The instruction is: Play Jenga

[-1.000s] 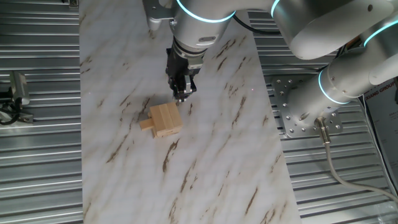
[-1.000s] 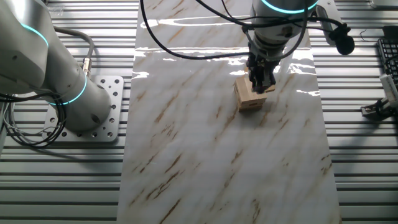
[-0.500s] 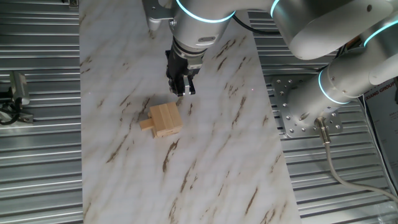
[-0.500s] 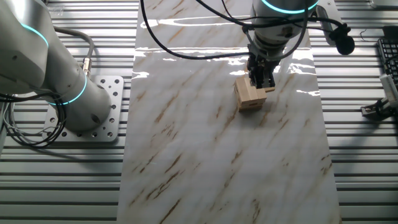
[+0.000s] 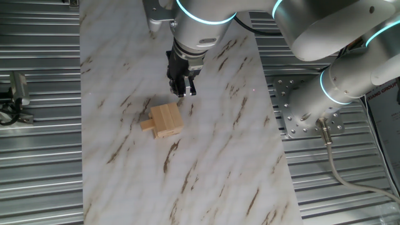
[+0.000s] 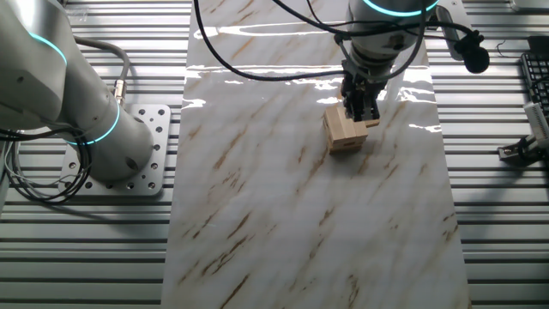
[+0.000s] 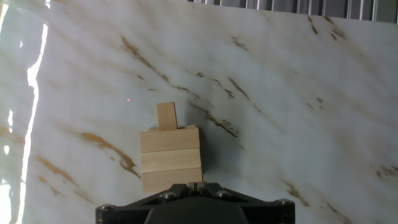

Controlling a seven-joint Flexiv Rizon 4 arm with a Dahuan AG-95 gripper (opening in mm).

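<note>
The Jenga stack is a small, low pile of light tan wooden blocks on the marble table. One block sticks out of its side. The stack also shows in the other fixed view and in the hand view, where the pushed-out block juts from its far side. My gripper hangs just behind and above the stack, its fingers together and holding nothing. In the hand view the gripper sits at the bottom edge, jaws closed with no gap, just at the stack's near side.
The marble tabletop is flanked by ribbed metal surfaces. The arm's base plate stands to the right. A small clamp device sits at the left edge.
My gripper has come down a little and closed its jaws over the last second. The stack and its protruding block have not moved.
</note>
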